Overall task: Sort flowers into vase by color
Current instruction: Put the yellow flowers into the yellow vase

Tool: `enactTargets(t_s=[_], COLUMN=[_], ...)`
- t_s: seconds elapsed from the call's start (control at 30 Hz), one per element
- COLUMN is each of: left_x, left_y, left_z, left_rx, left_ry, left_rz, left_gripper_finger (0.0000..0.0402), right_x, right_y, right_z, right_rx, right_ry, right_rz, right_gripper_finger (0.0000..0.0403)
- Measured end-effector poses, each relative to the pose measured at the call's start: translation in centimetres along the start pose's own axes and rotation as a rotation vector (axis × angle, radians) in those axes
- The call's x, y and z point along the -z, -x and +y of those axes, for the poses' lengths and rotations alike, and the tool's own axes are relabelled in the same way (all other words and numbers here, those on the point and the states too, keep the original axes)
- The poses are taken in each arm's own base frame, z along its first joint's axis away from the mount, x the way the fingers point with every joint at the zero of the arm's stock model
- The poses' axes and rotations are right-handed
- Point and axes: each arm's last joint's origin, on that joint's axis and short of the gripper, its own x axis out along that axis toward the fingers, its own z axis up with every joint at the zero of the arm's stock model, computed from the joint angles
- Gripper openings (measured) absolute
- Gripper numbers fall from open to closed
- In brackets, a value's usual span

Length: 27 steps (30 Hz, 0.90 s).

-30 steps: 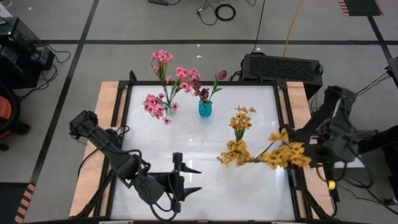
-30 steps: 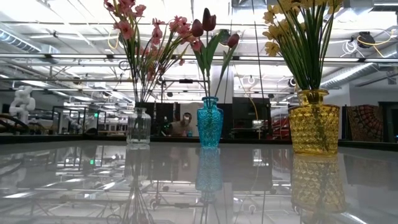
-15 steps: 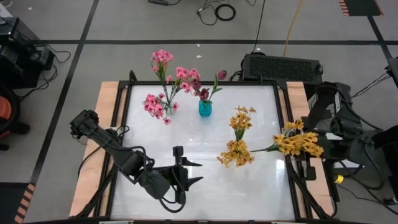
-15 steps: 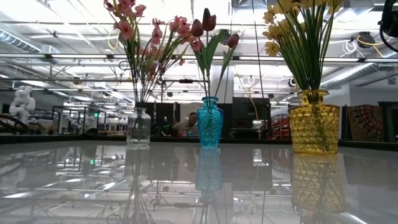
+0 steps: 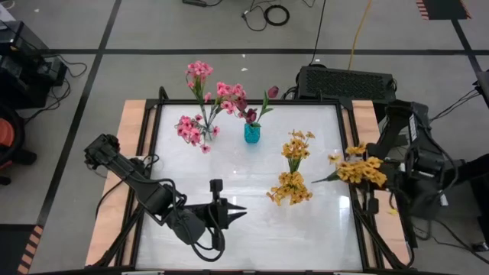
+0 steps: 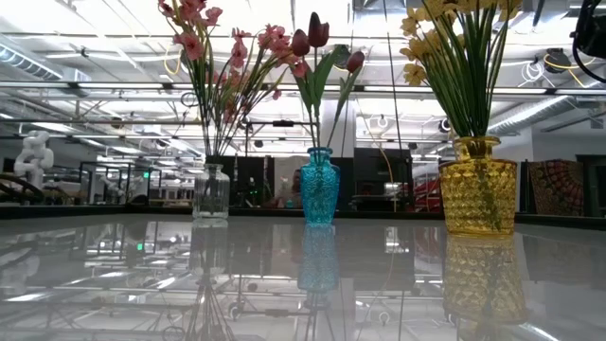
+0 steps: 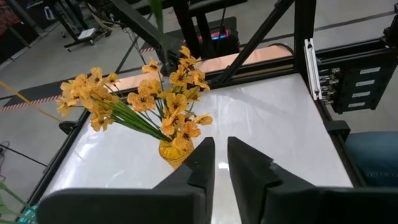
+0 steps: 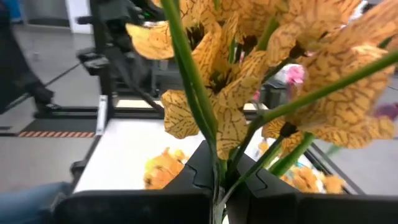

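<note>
Spray of yellow-orange artificial flowers on thin green stems [image 5: 357,171] held off the right edge of the white glossy surface [image 5: 229,176], stem ends toward the table, blooms back at the right gripper [image 8: 219,177]. Right gripper clamped on those stems, seen close in right wrist view: green stalks pinched between the two dark fingers, blooms filling most of that view. Long axis of spray roughly level, pointing left across the surface toward the yellow faceted glass vase [image 6: 479,197], which already carries yellow blooms [image 5: 296,145]. So vase lies left of the held spray, near, w/ right arm clearly the nearer one; probably the spray needs tipping stem-down before going in.

Further out: small teal glass vase [image 5: 252,134] w/ dark magenta tulips [image 6: 317,33] at mid-back, clear glass vase [image 6: 211,192] w/ pink blooms [image 5: 200,70] at back left. Another yellow cluster [image 5: 290,188] just in front of the yellow vase; cannot tell from above whether lying on surface or standing in the vase.

Left gripper [image 7: 221,158] hovering well above the table at front centre, fingers nearly together w/ a narrow gap, nothing between them, aimed at yellow vase.

Hidden: pinched part of stems of held spray, inside gripper. Yellow vase mouth masked by blooms from above. Right gripper cut off at the low view's top right corner.
</note>
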Motion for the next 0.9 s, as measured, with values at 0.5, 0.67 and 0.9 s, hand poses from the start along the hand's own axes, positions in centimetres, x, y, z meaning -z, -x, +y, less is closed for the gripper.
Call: enactTargets(t_s=[0.5,0.67,0.9], left_x=[0.0,0.0,0.1], left_y=[-0.5,-1.0,-1.5], left_z=[0.7,1.2,1.8], left_rx=[-0.005,0.004,0.01], left_ry=[0.008,0.014,0.015], left_rz=[0.008,0.017,0.034], left_gripper_finger=[0.0031,0.0031,0.003], right_x=[8.2,8.8,7.7], right_y=[-2.1,-2.4,-2.1], right_z=[-1.3,-1.5,-1.9], right_rx=[0.194,0.211,0.171], right_ry=[-0.132,-0.148,-0.149], right_rz=[-0.048,-0.046,-0.017], right_gripper_finger=[0.0004,0.0004,0.0004])
